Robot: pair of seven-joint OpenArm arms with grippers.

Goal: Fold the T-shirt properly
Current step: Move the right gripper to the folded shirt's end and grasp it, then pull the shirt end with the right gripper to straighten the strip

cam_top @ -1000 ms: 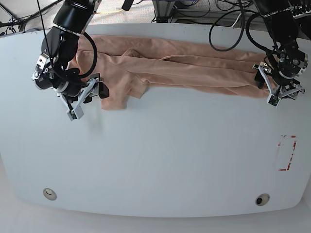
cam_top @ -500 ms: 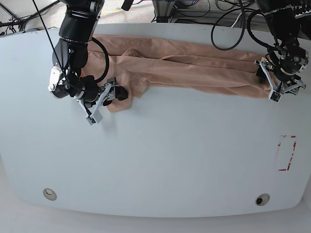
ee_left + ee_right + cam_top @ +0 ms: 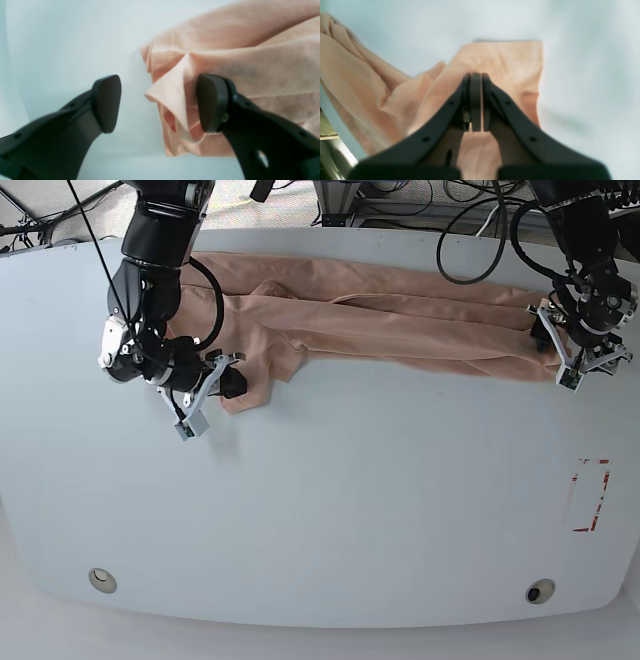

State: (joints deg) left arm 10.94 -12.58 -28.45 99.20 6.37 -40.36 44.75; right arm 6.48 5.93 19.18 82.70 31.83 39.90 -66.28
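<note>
The salmon-peach T-shirt (image 3: 400, 320) lies in a long rumpled band across the far part of the white table (image 3: 330, 510). At the left of the base view my right gripper (image 3: 228, 385) is shut on the T-shirt's sleeve edge (image 3: 510, 60), its fingers (image 3: 495, 100) pressed together over the fabric. At the right end, my left gripper (image 3: 553, 352) is open. A folded hem corner (image 3: 172, 92) sits between its fingers (image 3: 212, 102), close against the right-hand one.
A red-marked rectangle (image 3: 590, 495) is on the table near the right edge. Two round holes (image 3: 101, 579) (image 3: 540, 591) sit along the front edge. Black cables (image 3: 470, 220) and equipment crowd the space behind the table.
My right gripper moved right onto the sleeve edge and closed on it. My left gripper shifted slightly up along the shirt's right end and stayed open.
</note>
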